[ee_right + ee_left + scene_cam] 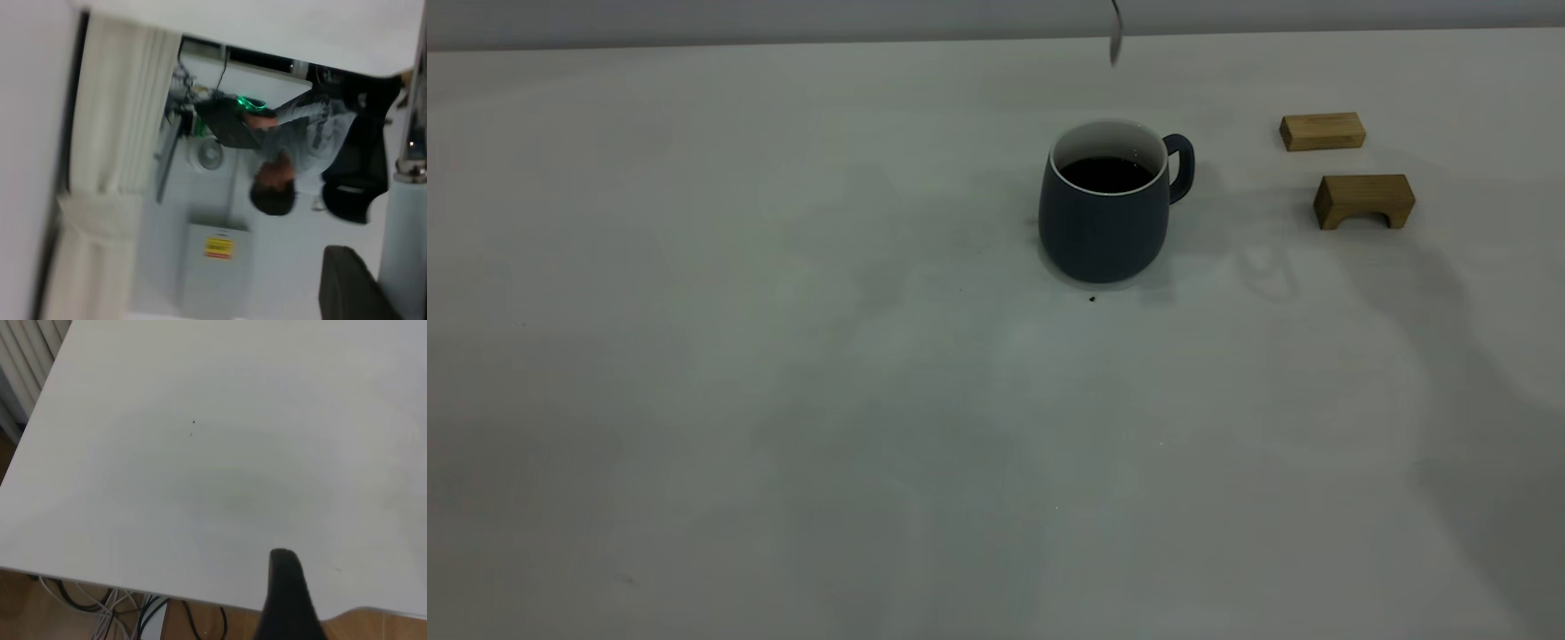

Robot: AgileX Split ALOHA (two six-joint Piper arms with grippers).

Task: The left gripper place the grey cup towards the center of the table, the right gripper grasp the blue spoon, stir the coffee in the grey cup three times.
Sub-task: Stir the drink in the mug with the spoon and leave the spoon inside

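The grey cup (1106, 206) stands upright on the table (783, 356), toward the far edge and a little right of the middle, its loop handle turned to the right-hand side. Dark coffee (1106, 173) fills it partway, with the white inner wall showing above the liquid. Just in front of the cup's base sits a tiny dark speck (1092, 299). Straight above the cup, well clear of its rim, the metal end of the blue spoon (1115, 36) hangs down from beyond the upper limit of the exterior view; whatever holds it is out of sight there. In the right wrist view the spoon's pale handle and metal neck (408, 167) run alongside one dark finger of the right gripper (350, 287), and that pincer is pinching it. Off toward the table's right edge lie two wooden blocks, a flat bar (1322, 131) farther back and an arch-shaped one (1364, 201) nearer, apart from each other and from the cup. The left gripper (288, 600) hovers over the table near one of its edges, only one dark finger showing, so I cannot tell how it is set. A seated person (300, 153) appears in the room behind.
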